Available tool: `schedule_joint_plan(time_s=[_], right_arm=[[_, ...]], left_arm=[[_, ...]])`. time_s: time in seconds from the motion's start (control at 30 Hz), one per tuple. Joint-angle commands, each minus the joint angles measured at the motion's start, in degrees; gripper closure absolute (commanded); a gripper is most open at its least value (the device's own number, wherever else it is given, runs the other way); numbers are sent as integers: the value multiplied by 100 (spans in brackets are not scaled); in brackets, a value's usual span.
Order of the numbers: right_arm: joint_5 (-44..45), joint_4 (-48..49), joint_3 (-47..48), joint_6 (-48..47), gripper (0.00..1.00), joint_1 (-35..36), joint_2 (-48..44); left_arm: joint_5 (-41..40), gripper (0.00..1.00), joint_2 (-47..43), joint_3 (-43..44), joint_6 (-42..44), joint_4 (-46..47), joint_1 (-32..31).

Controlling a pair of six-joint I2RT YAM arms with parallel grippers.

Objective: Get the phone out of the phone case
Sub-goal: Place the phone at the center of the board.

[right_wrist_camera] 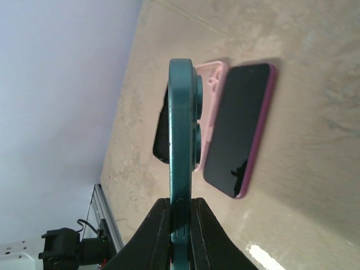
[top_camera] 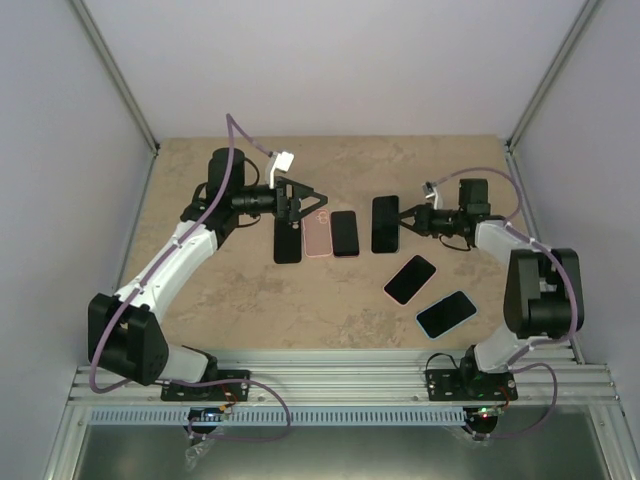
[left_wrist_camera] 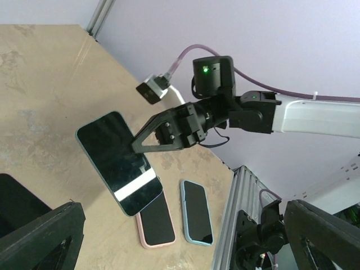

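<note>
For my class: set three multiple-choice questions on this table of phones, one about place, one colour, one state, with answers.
1. The blue-edged phone lies: A by the right arm's base; B at the far edge; C in the air.
2. The phone in the right gripper has an edge that is: A red; B teal; C white.
3. The left gripper is: A open, empty; B shut on a phone; C shut on a case.
Answers: A, it lies nearest that base; B, the wrist view shows teal; A, it stands wide with nothing inside.
</note>
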Motion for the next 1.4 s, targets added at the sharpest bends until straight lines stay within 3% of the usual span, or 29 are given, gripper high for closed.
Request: schedule_joint_plan(time_s=[0.0,0.37,1.37], right_arm=[[-68,56,298,-174,99,-28,416],[-311,386,632,-14,100,2,1606],[-476,613,1313,215,99,229,2798]], left_arm=[[-107,1,-100,16,121,35,-18],[-155,1,-168,-116,113,74,-18],[-204,1,-104,-296,-117,302,-18]])
